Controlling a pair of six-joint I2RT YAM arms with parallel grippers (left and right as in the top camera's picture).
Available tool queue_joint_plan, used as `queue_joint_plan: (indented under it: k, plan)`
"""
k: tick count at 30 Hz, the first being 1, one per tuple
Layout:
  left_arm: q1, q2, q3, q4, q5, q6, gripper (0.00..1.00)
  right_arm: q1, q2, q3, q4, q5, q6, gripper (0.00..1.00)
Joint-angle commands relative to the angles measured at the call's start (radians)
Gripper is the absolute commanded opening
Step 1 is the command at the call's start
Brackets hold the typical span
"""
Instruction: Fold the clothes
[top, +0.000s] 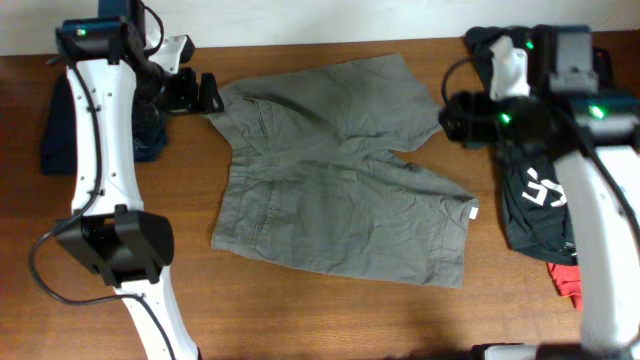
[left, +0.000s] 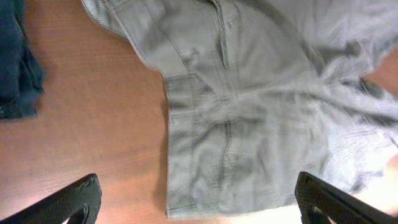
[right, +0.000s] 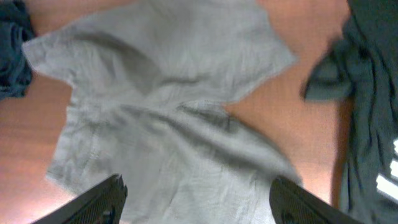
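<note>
The clothes, a pair of grey-olive shorts (top: 340, 170), lie spread flat on the wooden table with the waistband to the left and the two legs to the right. My left gripper (top: 208, 92) hovers at the waistband's upper left corner, open and empty. In the left wrist view the shorts (left: 261, 106) cover the middle and right of the frame. My right gripper (top: 448, 115) hangs by the upper leg's hem, open with nothing held. In the right wrist view the right gripper (right: 198, 190) spreads wide over the shorts (right: 174, 112).
A dark blue garment (top: 58, 130) lies bunched at the left edge, behind the left arm. A dark garment with white print (top: 540, 200) lies at the right, with something red (top: 565, 278) below it. The table's back edge meets a white wall.
</note>
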Motion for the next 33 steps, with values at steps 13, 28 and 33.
queue_joint_plan:
  k: [13, 28, 33]
  plan:
    - [-0.029, -0.167, -0.122, -0.052, -0.053, -0.106, 0.99, -0.001, -0.092, 0.001, -0.393, 0.175, 0.262, 0.73]
    - [-0.08, -0.52, -1.032, 0.332, -0.164, -0.315, 0.99, 0.158, -0.157, -0.502, -0.304, 0.169, 0.401, 0.73]
    - [-0.092, -0.523, -1.276, 0.524, -0.092, -0.222, 0.99, 0.183, -0.157, -0.648, -0.181, 0.167, 0.445, 0.75]
